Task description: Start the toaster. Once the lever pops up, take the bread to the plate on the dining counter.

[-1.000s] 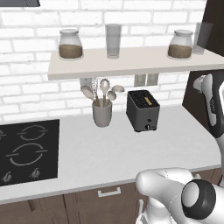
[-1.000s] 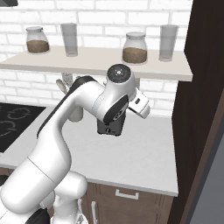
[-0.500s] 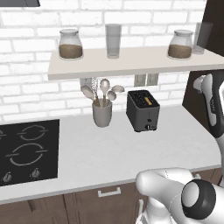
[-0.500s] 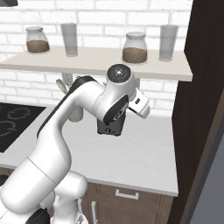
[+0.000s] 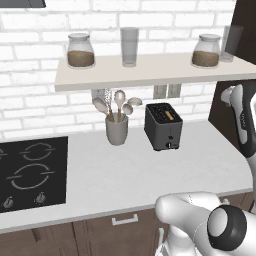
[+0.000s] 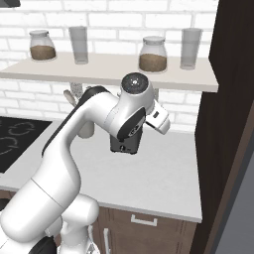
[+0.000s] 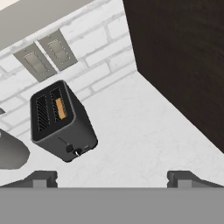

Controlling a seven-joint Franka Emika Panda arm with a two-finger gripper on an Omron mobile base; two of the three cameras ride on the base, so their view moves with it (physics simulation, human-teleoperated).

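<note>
The toaster is a dark grey box standing on the white worktop against the brick wall. In the hand view the toaster lies up and to the left of my gripper, well apart from it. A tan slice of bread sits down in one slot, and the bread peeks out of the top. My gripper is open, its two fingertips far apart with nothing between them. My arm covers most of the toaster in the right base view. The plate and the dining counter are out of view.
A grey utensil cup stands left of the toaster and a black hob lies further left. A shelf with jars and glasses hangs above. A tall dark cabinet walls off the worktop's right end. Bare worktop lies right of the toaster.
</note>
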